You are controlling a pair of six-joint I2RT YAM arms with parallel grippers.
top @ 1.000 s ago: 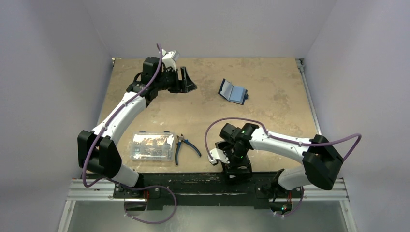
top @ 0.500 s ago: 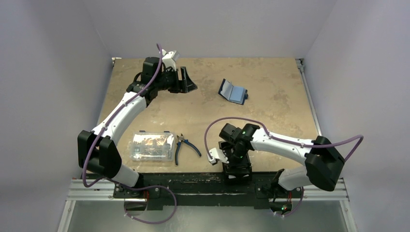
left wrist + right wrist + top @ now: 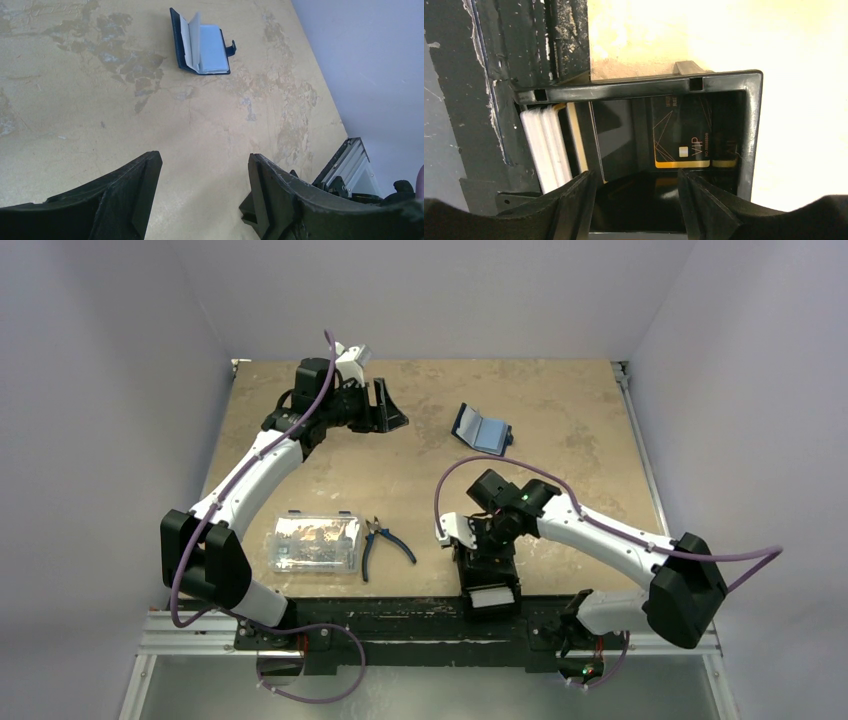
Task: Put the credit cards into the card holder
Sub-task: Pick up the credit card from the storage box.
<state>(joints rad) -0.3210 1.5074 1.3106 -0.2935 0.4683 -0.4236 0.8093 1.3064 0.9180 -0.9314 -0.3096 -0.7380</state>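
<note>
The navy card holder point(image 3: 482, 429) lies open at the back middle of the table. In the left wrist view point(image 3: 202, 44) a pale leaf stands up in it and a pale card lies on its right face. The credit cards stand in a black tray point(image 3: 488, 585) at the near edge. In the right wrist view they are several white cards point(image 3: 545, 149) on the left and a black and gold VIP card point(image 3: 682, 136). My right gripper point(image 3: 636, 196) is open and empty just above the tray point(image 3: 751, 125). My left gripper point(image 3: 392, 410) is open and empty, left of the holder.
A clear plastic box point(image 3: 313, 543) with small parts and blue-handled pliers point(image 3: 386, 544) lie at the near left. A black rail point(image 3: 400, 615) runs along the table's near edge, right beside the tray.
My right arm has shifted its wrist away from the near edge and its elbow to the right, uncovering the white cards in the tray. The left arm and the holder have not moved.
</note>
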